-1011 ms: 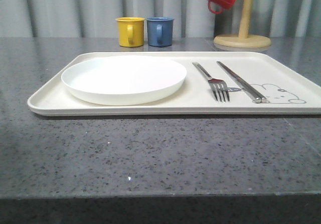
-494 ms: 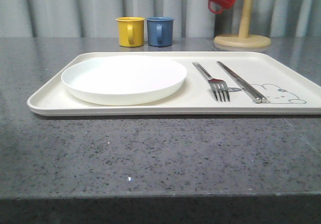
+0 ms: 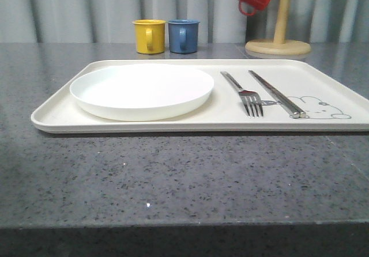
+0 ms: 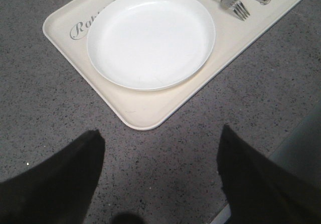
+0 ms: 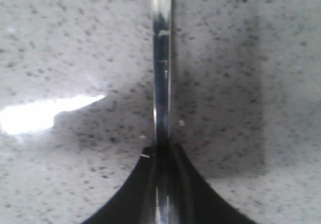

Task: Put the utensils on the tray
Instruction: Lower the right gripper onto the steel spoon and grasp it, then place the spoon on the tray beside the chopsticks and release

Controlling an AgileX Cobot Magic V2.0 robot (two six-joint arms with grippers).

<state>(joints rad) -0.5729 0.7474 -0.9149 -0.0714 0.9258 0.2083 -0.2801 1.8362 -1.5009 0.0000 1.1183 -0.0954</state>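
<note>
Speckled grey stone counter (image 3: 173,182) carries the cream rectangular tray (image 3: 57,116). Right gripper (image 5: 161,156) pinches a thin shiny metal handle (image 5: 161,73) (probably the spoon's): stiff, light, slippery. Left gripper (image 4: 160,148) hangs wide open, empty.

The cream tray (image 3: 57,116) is lying flat on the speckled grey table (image 3: 173,182), its long side facing the camera. The round white plate (image 3: 142,90) is sitting on its left half, empty. Right of it the silver fork (image 3: 245,94) is lying tines forward, and the flat metal chopsticks (image 3: 277,93) are resting together just beside it, near the printed rabbit (image 3: 323,108). A thin shiny metal handle (image 5: 162,68) is lying clamped between the right gripper (image 5: 161,184) fingers on the table.
</note>
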